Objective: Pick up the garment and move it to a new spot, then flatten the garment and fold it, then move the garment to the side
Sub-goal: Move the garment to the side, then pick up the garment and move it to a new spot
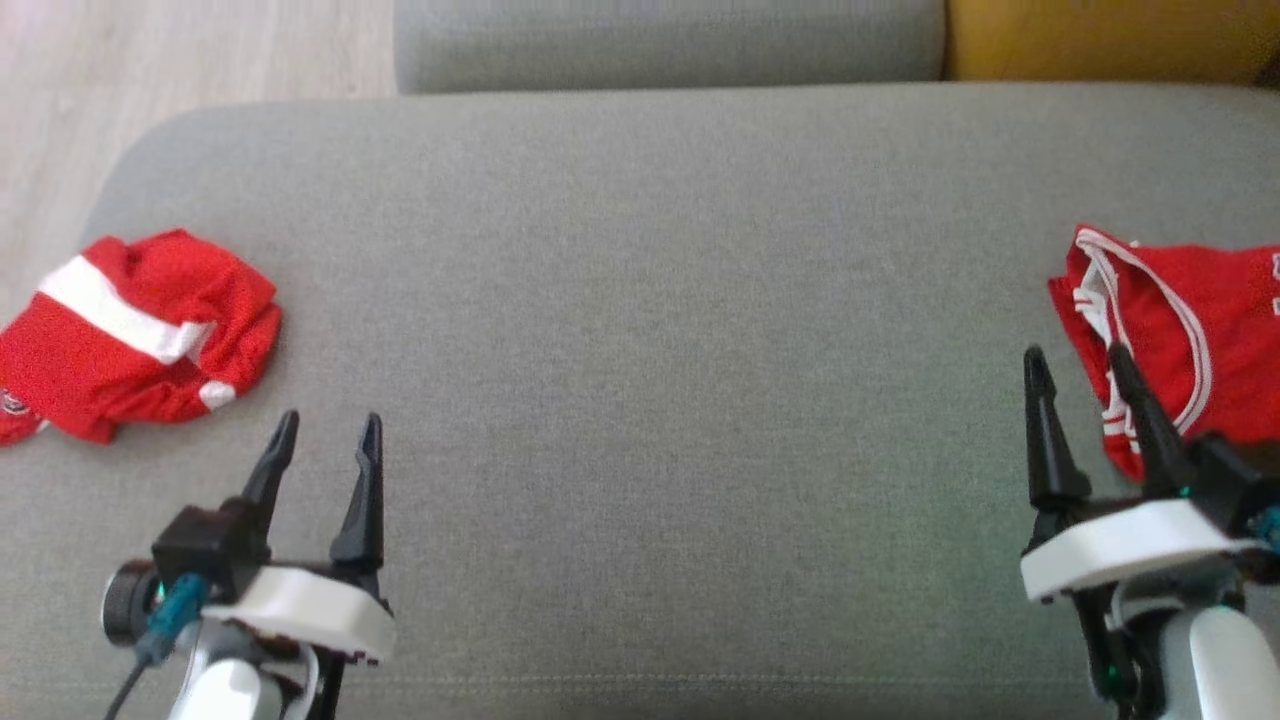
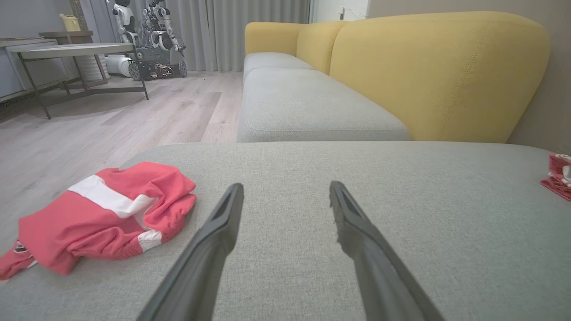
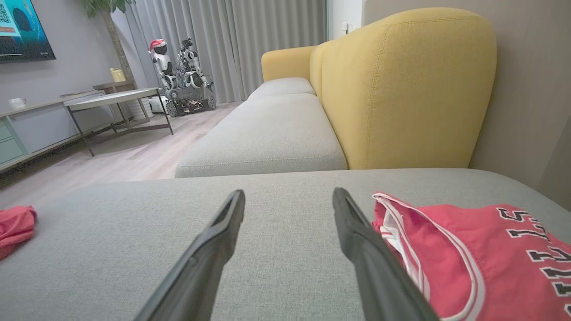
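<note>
A crumpled red garment with white stripes (image 1: 135, 335) lies at the left edge of the grey sofa cushion (image 1: 660, 330); the left wrist view has this red garment (image 2: 100, 214) left of my fingers. A red jersey with white trim and dark lettering (image 1: 1180, 330) lies at the cushion's right edge, and in the right wrist view the jersey (image 3: 473, 254) is just right of my right finger. My left gripper (image 1: 325, 435) hovers open over bare cushion, below and right of the striped garment. My right gripper (image 1: 1075, 365) is open, its right finger beside the jersey's edge, nothing held.
A second grey seat cushion (image 2: 303, 104) and the yellow backrest (image 2: 437, 76) lie beyond. Wooden floor (image 1: 150, 50) drops off past the cushion's left edge. A side table (image 2: 76, 51) and another robot (image 2: 151, 40) stand far off across the room.
</note>
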`<state>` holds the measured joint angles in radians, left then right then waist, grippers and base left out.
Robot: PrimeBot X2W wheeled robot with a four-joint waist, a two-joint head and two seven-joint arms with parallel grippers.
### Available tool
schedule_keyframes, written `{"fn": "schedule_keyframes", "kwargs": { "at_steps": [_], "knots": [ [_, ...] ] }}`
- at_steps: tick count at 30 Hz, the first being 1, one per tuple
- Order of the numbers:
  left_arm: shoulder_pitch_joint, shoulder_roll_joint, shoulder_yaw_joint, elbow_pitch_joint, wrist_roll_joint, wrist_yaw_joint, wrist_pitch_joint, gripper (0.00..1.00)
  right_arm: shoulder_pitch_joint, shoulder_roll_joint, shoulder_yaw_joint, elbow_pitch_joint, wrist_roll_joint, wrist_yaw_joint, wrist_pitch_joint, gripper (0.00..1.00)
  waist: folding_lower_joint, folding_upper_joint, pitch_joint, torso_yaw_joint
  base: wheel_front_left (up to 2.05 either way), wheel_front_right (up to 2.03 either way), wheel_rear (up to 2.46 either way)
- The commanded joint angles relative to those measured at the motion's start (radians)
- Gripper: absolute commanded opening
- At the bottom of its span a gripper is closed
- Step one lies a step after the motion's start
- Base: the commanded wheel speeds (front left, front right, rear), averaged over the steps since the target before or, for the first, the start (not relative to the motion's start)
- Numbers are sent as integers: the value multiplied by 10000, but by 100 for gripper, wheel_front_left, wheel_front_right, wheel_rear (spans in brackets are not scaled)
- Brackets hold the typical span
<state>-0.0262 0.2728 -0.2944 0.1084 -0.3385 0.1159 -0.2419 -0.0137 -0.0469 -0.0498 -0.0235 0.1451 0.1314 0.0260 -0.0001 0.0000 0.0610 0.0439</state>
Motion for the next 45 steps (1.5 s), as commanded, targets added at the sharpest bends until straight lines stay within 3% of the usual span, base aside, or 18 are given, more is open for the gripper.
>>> {"fn": "schedule_keyframes", "kwargs": {
  "at_steps": [1, 15, 34, 45],
  "knots": [
    [-266, 240, 351, -334, -83, 49, 4, 100, -197, -35, 247, -321, 50, -7, -107, 100, 1, 0, -154, 40, 0, 0, 0],
    [493, 386, 106, -660, -68, 226, 229, 100, 755, -34, 310, -298, 148, -7, 102, 100, 1, 0, -874, -21, 0, 0, 0],
    [459, 426, 11, -732, -116, 389, 258, 100, 818, -34, 238, -381, 164, -7, 207, 100, 1, 0, -885, 29, 0, 0, 0],
    [175, 459, 33, -744, -136, 455, 257, 100, 953, -34, 96, -558, 123, -7, 232, 100, 1, 0, -866, 1112, 0, 0, 0]
  ]
}}
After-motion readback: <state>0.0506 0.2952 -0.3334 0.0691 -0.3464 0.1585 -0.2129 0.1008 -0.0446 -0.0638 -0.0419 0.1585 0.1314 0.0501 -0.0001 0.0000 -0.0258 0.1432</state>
